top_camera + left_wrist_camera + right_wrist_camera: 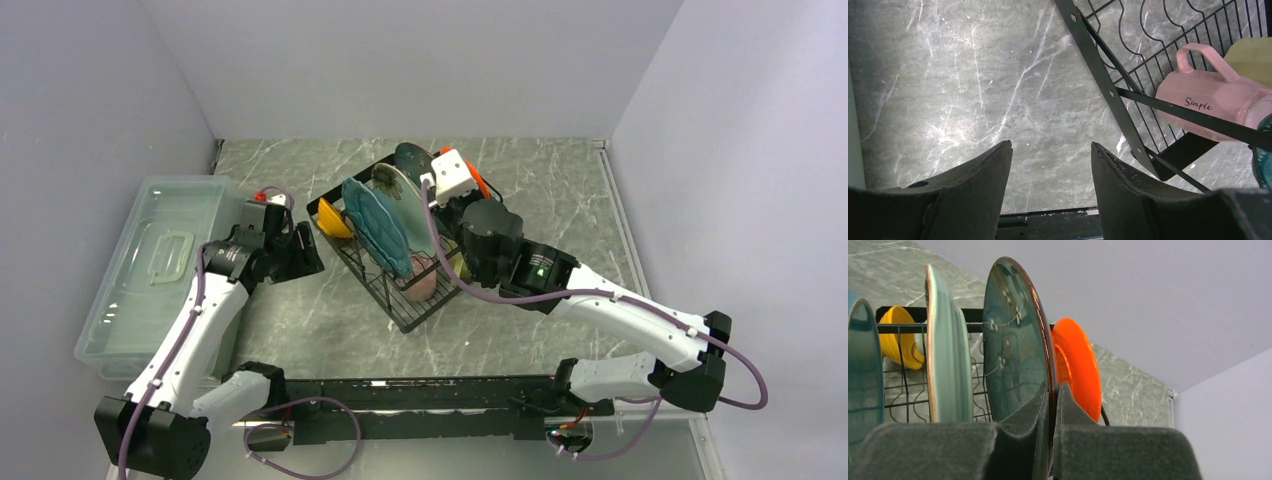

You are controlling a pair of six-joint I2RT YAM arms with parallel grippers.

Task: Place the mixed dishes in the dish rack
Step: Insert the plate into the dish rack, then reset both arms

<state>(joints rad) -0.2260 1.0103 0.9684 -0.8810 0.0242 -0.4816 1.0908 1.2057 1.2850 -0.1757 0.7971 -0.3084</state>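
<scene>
Right wrist: claw (1052, 392) pinches dark teal plate (1008, 350).

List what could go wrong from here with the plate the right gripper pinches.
The right gripper is shut on the rim of the dark teal glazed plate, which stands close beside the small orange-red plate; a skewed release might knock them together. The open left gripper hangs near the black wire dish rack and could snag it.
</scene>
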